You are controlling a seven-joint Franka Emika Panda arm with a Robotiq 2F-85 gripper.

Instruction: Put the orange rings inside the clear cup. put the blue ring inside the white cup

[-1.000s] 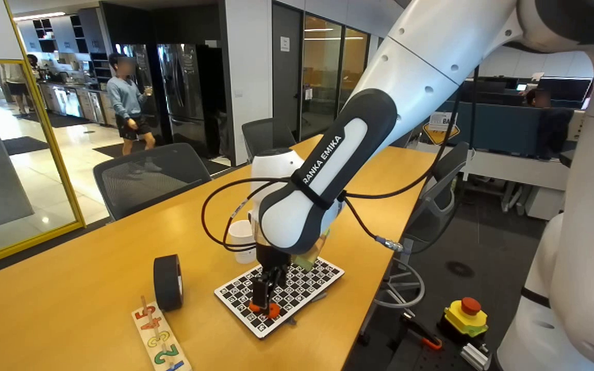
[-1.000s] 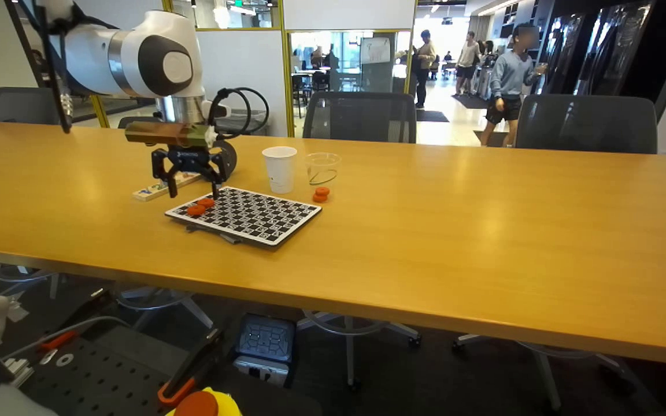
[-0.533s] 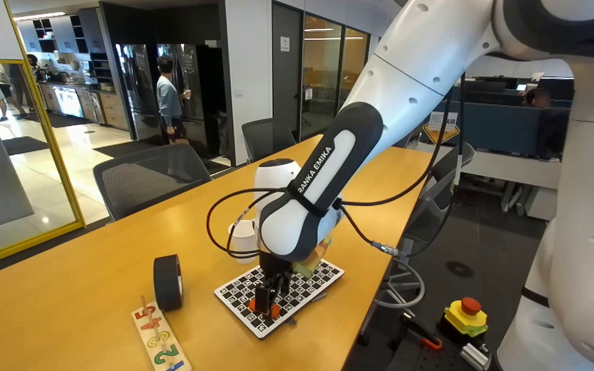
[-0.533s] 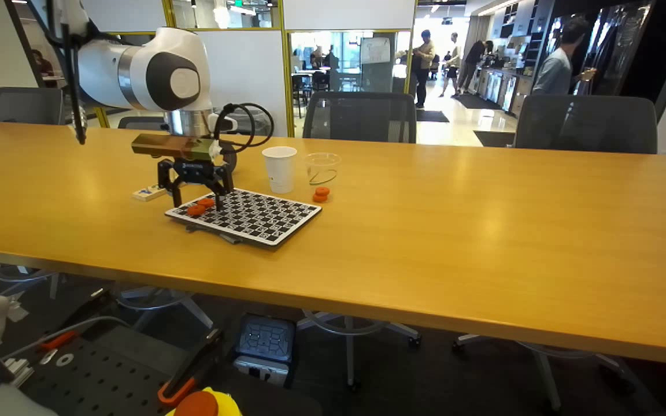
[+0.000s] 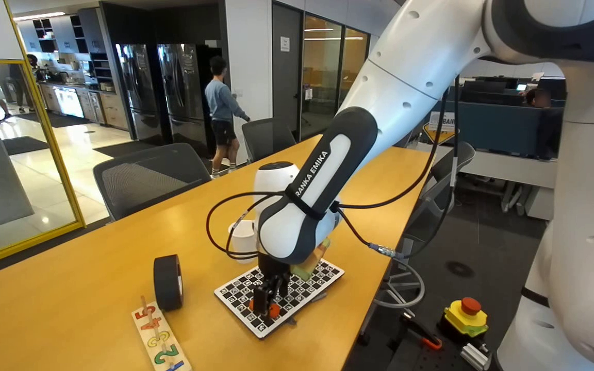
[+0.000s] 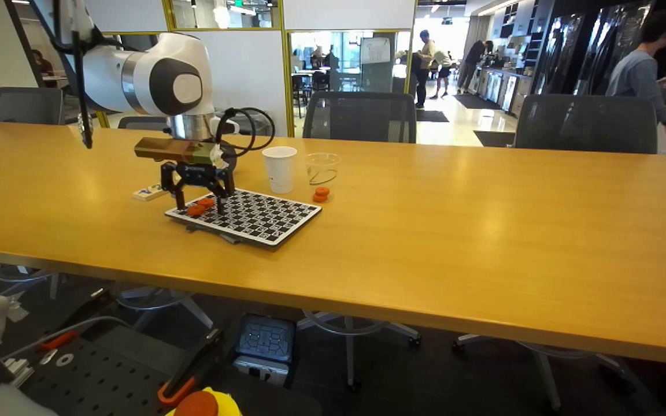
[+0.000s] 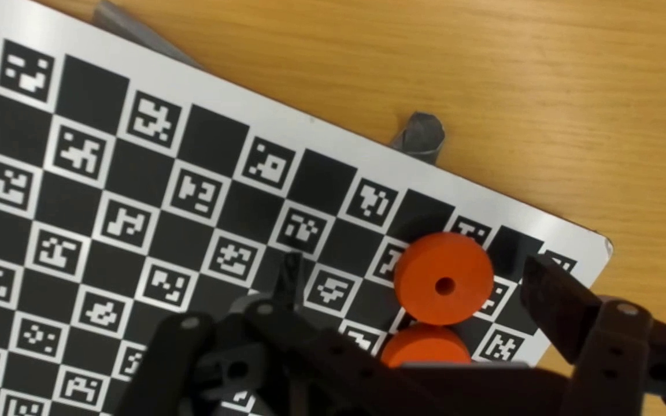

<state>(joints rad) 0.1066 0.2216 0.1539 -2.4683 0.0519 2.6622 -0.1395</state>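
And down it comes, the black two-fingered gripper point(image 6: 200, 210), lower than a second ago over the flat black-and-white checkered board point(image 6: 263, 216), fingers spread wide either side of two round orange rings point(image 7: 444, 260), lower right in the wrist view! Near the middle of an exterior view, two more orange rings point(image 6: 321, 192) overlap just below the upright see-through plastic cup point(image 6: 322, 163), the tapered opaque white cup point(image 6: 280, 170) just left.
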